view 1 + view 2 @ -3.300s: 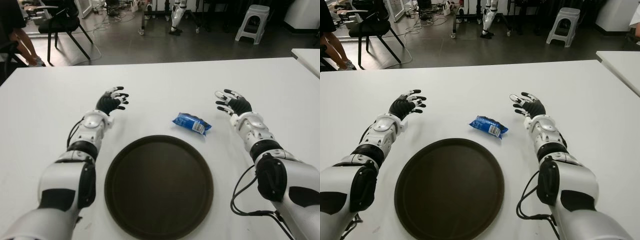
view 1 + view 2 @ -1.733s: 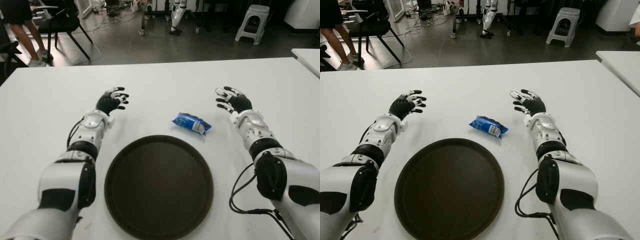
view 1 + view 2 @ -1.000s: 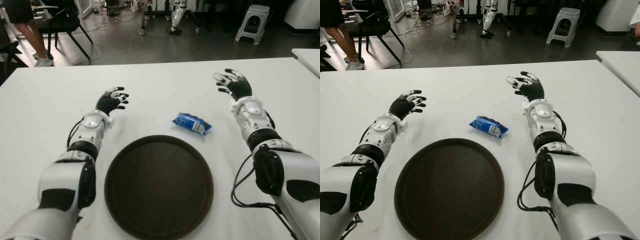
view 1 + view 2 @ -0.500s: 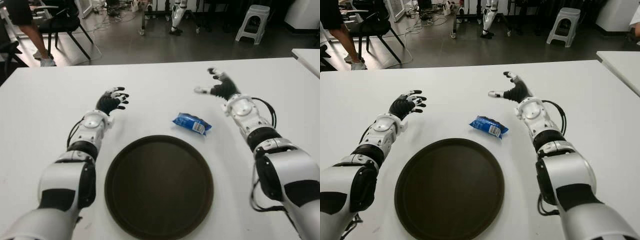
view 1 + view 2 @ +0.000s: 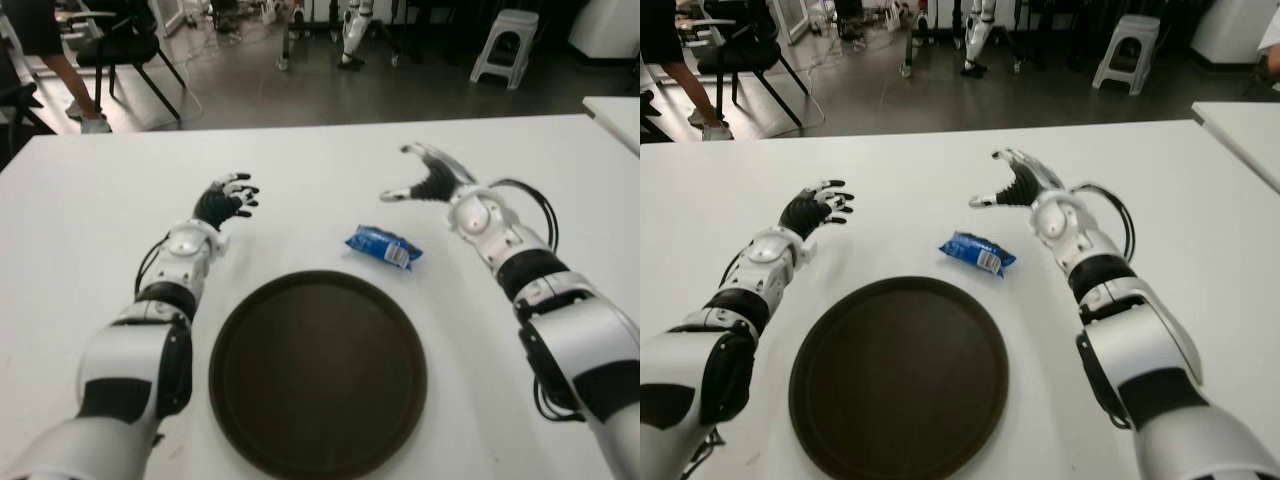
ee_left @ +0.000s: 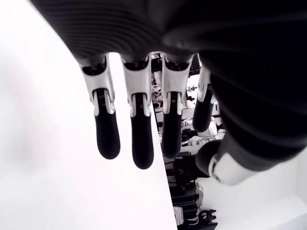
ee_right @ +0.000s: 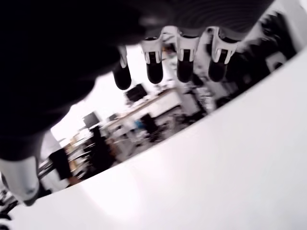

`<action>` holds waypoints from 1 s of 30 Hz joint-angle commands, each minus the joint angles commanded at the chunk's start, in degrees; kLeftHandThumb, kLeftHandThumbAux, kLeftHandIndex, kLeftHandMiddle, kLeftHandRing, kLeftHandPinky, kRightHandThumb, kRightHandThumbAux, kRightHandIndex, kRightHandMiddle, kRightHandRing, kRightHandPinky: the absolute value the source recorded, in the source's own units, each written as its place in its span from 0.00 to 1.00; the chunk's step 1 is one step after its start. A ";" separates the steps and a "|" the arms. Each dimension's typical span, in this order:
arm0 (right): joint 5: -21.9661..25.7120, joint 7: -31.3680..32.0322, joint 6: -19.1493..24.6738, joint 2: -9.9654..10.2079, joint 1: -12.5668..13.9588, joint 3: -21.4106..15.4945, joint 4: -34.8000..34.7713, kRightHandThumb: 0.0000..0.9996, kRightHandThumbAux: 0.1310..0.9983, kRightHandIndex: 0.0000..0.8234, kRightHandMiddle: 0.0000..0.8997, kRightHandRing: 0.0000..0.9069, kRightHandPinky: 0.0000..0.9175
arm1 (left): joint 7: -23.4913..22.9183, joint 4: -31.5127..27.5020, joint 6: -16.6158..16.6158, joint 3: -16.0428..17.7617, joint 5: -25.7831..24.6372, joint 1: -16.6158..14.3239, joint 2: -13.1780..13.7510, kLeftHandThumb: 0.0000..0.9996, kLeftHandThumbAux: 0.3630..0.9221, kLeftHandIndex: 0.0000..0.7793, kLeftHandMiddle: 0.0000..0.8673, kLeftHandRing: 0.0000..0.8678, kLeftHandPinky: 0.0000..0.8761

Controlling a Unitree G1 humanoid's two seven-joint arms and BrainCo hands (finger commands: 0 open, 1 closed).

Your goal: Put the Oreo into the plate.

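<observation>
Left eye view: the Oreo (image 5: 384,247), a small blue pack, lies flat on the white worktop (image 5: 90,220), about mid-width and just past the far rim of the plate (image 5: 318,374). It's close to the plate but not touching it, and nothing's holding it. The plate is a big dark round one sitting toward the near edge with nothing in it. The right hand (image 5: 428,180) is up above the worktop, beyond the Oreo and a bit to its right, fingers spread wide and thumb sticking out toward the left side, clear of the pack. The left hand (image 5: 222,202) shows over the left part of the worktop, well apart from the Oreo, fingers loosely splayed and holding nothing. Past the far edge there's a dark floor with a chair (image 5: 128,50) and a white stool (image 5: 502,45).

Right eye view: same layout. There's a clear gap of bare worktop between the right hand and the pack.

Left wrist view: four black-tipped fingers (image 6: 106,136) hang straight and slightly apart over plain white worktop, thumb off to one side, nothing between them.

Right wrist view: the fingers (image 7: 154,72) are stretched out and separated, empty, with white worktop under them and blurry room clutter behind. No Oreo in this shot.
</observation>
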 joint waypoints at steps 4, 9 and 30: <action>0.50 3.56 -2.09 -2.08 4.68 1.11 -9.04 0.00 0.45 0.00 0.00 0.00 0.00 | -0.22 0.01 0.02 -0.16 0.08 -0.06 -0.03 0.05 0.56 0.28 0.38 0.40 0.43; 0.43 4.41 -4.99 -3.58 7.29 1.55 -13.73 0.00 0.43 0.00 0.00 0.00 0.00 | -0.32 0.02 0.04 -0.26 0.05 -0.07 -0.03 0.07 0.56 0.29 0.39 0.41 0.44; -5.63 3.38 -6.93 -4.94 8.00 5.12 -17.17 0.00 0.47 0.00 0.00 0.00 0.00 | 0.47 -0.01 -0.02 -0.90 0.40 0.04 -0.14 0.10 0.59 0.27 0.37 0.39 0.44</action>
